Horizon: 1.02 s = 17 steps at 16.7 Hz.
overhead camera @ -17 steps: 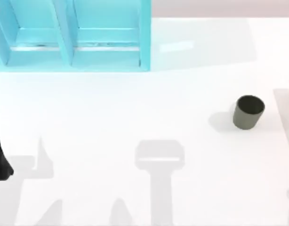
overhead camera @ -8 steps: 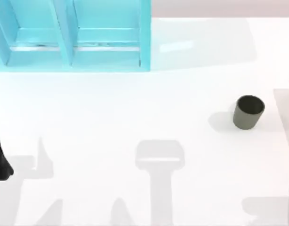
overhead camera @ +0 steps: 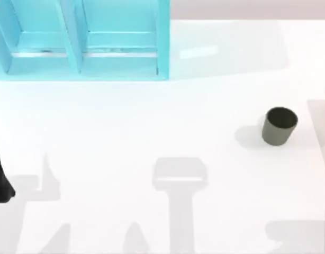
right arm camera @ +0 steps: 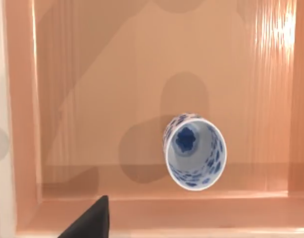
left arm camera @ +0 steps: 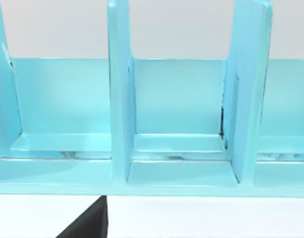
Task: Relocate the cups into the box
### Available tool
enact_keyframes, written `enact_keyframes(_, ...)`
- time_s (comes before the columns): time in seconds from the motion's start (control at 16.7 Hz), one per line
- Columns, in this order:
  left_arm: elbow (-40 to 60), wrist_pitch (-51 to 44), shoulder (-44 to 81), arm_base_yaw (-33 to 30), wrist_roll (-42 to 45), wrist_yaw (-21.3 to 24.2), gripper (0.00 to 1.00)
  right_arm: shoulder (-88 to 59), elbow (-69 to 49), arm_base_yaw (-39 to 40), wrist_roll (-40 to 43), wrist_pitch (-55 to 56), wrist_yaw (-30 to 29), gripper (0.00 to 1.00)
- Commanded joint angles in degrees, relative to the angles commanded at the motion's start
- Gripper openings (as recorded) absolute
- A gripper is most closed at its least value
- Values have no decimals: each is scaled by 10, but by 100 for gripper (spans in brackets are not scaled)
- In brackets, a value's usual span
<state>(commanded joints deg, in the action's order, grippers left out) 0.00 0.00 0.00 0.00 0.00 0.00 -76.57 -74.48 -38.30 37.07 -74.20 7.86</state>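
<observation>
**Turquoise rack at the table's far left**

A white table carried a turquoise rack at its far left corner in the top view. Upright dividers split the rack into open compartments, 2 showing from above and 3 in the left wrist view. Each compartment had a flat floor and a back wall. Grey shadows lay on the table well in front of the rack.

Rendered simulation scene, not real room. Plain white tabletop without texture or edge wear, flat pale backdrop behind. Cyan rack with upright dividers at top view's upper left, surfaces uniform and glossy. Smooth wooden-toned box with clean flat walls. Soft, simplified shadows on tabletop. No household or workshop clutter; bare test setup for arms.
</observation>
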Motion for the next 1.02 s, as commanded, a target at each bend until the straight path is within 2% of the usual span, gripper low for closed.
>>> enact_keyframes(0.24, 0, 0, 0, 0, 0, 0, 100, -82, -76, 88, -85, -16, -20, 100)
enact_keyframes(0.72, 0, 0, 0, 0, 0, 0, 100, -347, -291, 429, -412, -40, -62, 100)
enact_keyframes(0.84, 0, 0, 0, 0, 0, 0, 100, -396, -323, 474, -457, -44, -71, 100)
enact_keyframes(1.02, 0, 0, 0, 0, 0, 0, 100, -437, -347, 497, -491, -45, -78, 100)
